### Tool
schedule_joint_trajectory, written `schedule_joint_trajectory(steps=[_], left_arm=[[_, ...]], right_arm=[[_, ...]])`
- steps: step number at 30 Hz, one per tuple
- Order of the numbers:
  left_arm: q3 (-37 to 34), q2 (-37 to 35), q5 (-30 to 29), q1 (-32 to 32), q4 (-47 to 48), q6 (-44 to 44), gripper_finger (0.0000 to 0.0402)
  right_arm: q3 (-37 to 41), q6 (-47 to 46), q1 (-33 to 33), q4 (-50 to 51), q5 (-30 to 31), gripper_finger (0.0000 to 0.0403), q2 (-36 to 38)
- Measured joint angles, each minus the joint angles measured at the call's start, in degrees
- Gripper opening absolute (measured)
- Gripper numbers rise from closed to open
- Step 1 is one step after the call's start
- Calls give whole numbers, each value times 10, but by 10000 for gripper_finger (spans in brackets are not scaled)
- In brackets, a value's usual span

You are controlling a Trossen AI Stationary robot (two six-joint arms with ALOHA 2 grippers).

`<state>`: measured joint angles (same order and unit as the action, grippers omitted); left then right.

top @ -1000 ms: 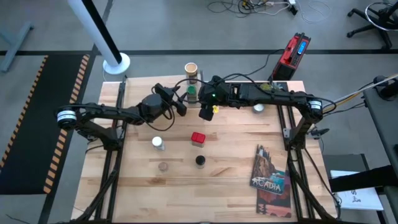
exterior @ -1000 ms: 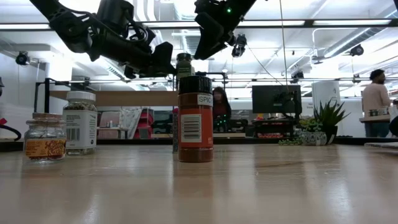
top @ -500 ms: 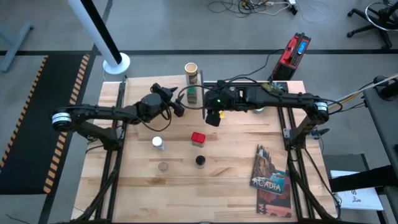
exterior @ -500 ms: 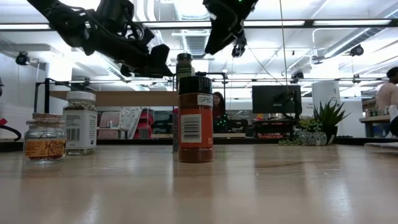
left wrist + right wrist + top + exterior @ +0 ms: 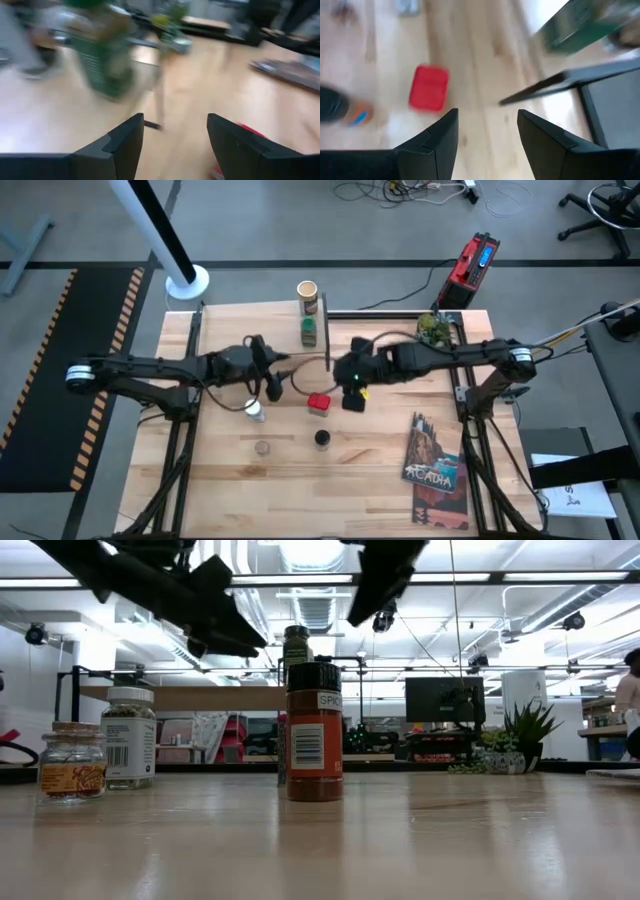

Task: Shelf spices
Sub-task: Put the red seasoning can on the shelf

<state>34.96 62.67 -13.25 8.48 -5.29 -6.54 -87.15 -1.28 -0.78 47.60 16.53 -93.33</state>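
From above, the left gripper (image 5: 268,376) hangs over the middle of the light wooden worktop (image 5: 220,470), its fingers spread with nothing between them. The white-capped clear jar (image 5: 255,411) stands just in front of it. The right gripper (image 5: 352,395) hangs nearby, also parted and empty, with the red square tin (image 5: 318,402) just beside it on its left. The dark-capped brown jar (image 5: 321,439) stands in front of the tin, and a small tan-lidded jar (image 5: 262,448) stands before the white-capped one. The green-lidded jar (image 5: 309,331) and the tan cylindrical canister (image 5: 307,295) sit on the small raised shelf with a light wood top (image 5: 375,325) at the worktop's far edge, where a small green plant (image 5: 433,326) also stands. The "Acadia" book (image 5: 434,468) lies near the front right corner. Bare wood lies open along the front and left edges.

At table height, the dark-capped brown jar (image 5: 314,730) stands in the centre, nearest the camera. The white-capped clear jar (image 5: 129,737) and the small jar with a tan lid (image 5: 71,760) stand at the left. Both arms hang overhead. The shelf's wood top (image 5: 215,698) shows as a band behind.

In the left wrist view, the left gripper's dark fingers (image 5: 125,142) stand wide apart; the green-lidded jar (image 5: 102,65) blurs ahead.

In the right wrist view, the right gripper's fingers (image 5: 442,137) are apart over bare wood; the red square tin (image 5: 429,93) lies ahead of them, clear of both.
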Motion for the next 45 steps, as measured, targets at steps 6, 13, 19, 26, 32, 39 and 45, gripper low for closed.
schedule_joint_trajectory(steps=[6, 13, 19, 26, 32, 39, 45], left_arm=[[0, 14, 100, -59, 4, 11, 207], [18, 82, 113, -100, -32, 9, 207], [118, 169, 113, -113, 43, 48, 207], [256, 265, 111, -112, 222, 106, 207], [325, 323, 108, -109, 292, 153, 209], [362, 356, 108, -95, 328, 157, 234], [359, 349, 107, -84, 322, 166, 268]], right_arm=[[55, -47, -45, -3, 4, 181, 24], [120, -91, -74, -70, 45, 181, 50], [165, -96, -88, -130, 46, 181, 63], [204, -125, -107, -138, 46, 181, 95], [267, -163, -136, -175, 61, 181, 129], [348, -187, -174, -278, 76, 181, 154], [384, -184, -190, -348, 75, 181, 154]])
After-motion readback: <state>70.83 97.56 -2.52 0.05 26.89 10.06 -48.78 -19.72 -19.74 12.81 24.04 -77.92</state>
